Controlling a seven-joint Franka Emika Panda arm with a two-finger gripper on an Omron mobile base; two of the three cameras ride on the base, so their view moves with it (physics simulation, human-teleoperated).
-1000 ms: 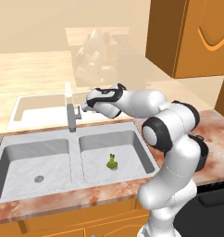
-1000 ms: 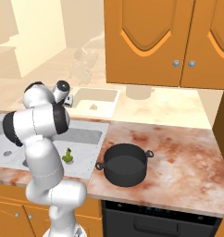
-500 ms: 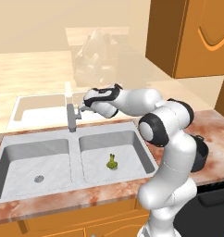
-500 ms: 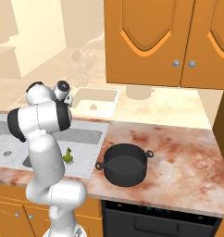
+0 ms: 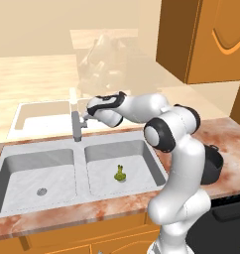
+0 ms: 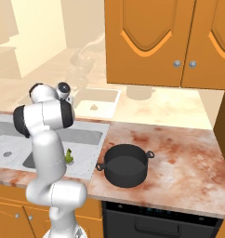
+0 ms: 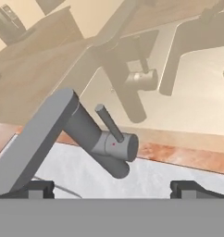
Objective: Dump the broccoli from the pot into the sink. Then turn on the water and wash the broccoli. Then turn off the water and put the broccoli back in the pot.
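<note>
In the hand view the gripper [image 7: 112, 187] shows two dark fingertips at the bottom corners, left and right, spread wide with nothing between them. Just above and slightly left of their midline sits the faucet [image 7: 77, 134]: its round grey side knob faces the camera near the centre of the frame, and a thin lever [image 7: 109, 123] rises from it, slanting up and to the left. The lever's long axis runs diagonally, so I judge the jaws must advance a little and straddle that stick to push the water on. No stream is visible, so the tap seems off.

In the left base view the gripper [image 5: 88, 115] hovers just right of the faucet's upright post [image 5: 76, 126], at centre left. Below it the broccoli [image 5: 120, 173] lies on the floor of the right basin of the sink [image 5: 8, 163], near frame centre.

In the right base view the pot [image 6: 126, 165] stands upright on the marbled countertop [image 6: 179, 153], lower centre, just right of the sink and apart from the arm. Orange cabinets [image 6: 179, 42] hang in the upper right, over a pale back wall.
</note>
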